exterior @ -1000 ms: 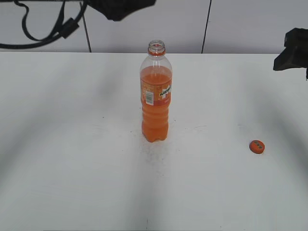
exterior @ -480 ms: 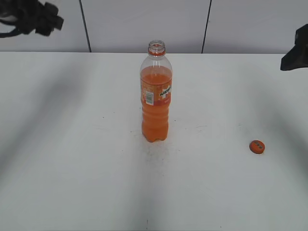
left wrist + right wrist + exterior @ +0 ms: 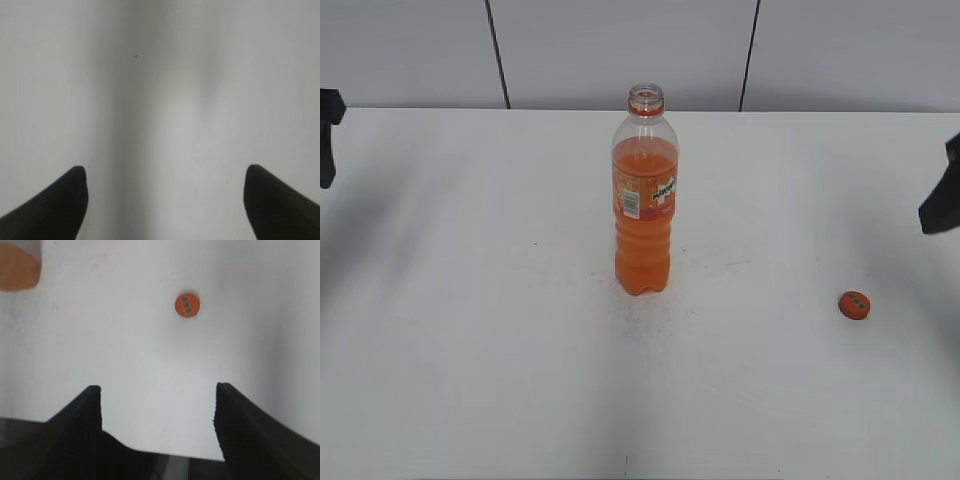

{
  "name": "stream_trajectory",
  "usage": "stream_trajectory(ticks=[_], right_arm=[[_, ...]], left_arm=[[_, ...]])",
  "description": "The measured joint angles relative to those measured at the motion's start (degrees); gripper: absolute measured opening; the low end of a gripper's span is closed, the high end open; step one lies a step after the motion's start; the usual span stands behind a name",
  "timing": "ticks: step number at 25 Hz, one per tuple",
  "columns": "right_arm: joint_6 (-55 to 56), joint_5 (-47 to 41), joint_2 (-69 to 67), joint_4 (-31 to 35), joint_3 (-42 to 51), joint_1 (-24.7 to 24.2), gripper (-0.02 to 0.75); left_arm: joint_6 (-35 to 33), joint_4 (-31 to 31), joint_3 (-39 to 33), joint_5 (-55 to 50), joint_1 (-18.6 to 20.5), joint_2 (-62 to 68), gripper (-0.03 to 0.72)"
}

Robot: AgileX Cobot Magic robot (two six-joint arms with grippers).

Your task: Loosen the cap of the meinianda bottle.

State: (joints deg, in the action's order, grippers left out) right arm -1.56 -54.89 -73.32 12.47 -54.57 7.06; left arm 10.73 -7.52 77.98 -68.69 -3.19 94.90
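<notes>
The meinianda bottle [image 3: 644, 200] stands upright in the middle of the white table [image 3: 470, 330], its neck open with no cap on it. Its orange base shows at the top left of the right wrist view [image 3: 17, 267]. The orange cap [image 3: 854, 304] lies flat on the table to the right of the bottle, and shows in the right wrist view [image 3: 187, 305]. My left gripper [image 3: 165, 172] is open and empty over bare table; only a dark bit of it shows at the exterior view's left edge [image 3: 328, 135]. My right gripper [image 3: 157, 390] is open and empty, well short of the cap; it shows at the right edge [image 3: 942, 195].
A grey panelled wall [image 3: 620, 50] with dark seams stands behind the table. The table's near edge shows at the bottom of the right wrist view [image 3: 165, 455].
Both arms have drawn away outward: the left also downward, from the top centre to the left edge, the right a little, at about the same height, at the right edge. Bottle and cap have not moved.
</notes>
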Motion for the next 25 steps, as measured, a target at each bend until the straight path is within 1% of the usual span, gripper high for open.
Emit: stream_trajectory(ticks=[3, 6, 8, 11, 15, 18, 21, 25], right_arm=[[-2.44, -7.24, 0.00, -0.12, -0.05, 0.00, 0.524], [-3.68, -13.06, 0.00, -1.23, -0.05, 0.00, 0.524], [-3.86, -14.23, 0.47, -2.50, 0.01, 0.00, 0.524], [-3.93, -14.28, 3.31, -2.65, 2.22, 0.00, 0.524], [-4.05, -14.28, 10.71, -2.72, 7.99, 0.00, 0.524], [-4.06, -11.90, 17.07, -2.72, 12.71, 0.00, 0.524], [-4.10, -8.13, 24.83, -2.78, 17.55, 0.00, 0.524], [-4.47, -3.99, 35.76, -2.86, 23.12, 0.00, 0.524]], left_arm=[[-2.60, 1.87, -1.76, -0.40, 2.75, -0.81, 0.575], [-3.73, 2.38, -7.79, -0.40, 3.11, -4.20, 0.574], [-3.94, 2.84, -13.20, -0.60, 3.11, -8.53, 0.574], [-4.00, 3.53, -21.34, 0.26, 3.11, -16.76, 0.566], [-4.00, 4.64, -31.51, 2.53, 3.11, -30.69, 0.552], [-4.00, 4.71, -37.74, 3.87, 3.11, -42.41, 0.548], [-4.51, 4.66, -42.35, 5.30, 3.11, -55.94, 0.544], [-5.94, 4.48, -45.82, 5.61, 3.11, -70.75, 0.541]])
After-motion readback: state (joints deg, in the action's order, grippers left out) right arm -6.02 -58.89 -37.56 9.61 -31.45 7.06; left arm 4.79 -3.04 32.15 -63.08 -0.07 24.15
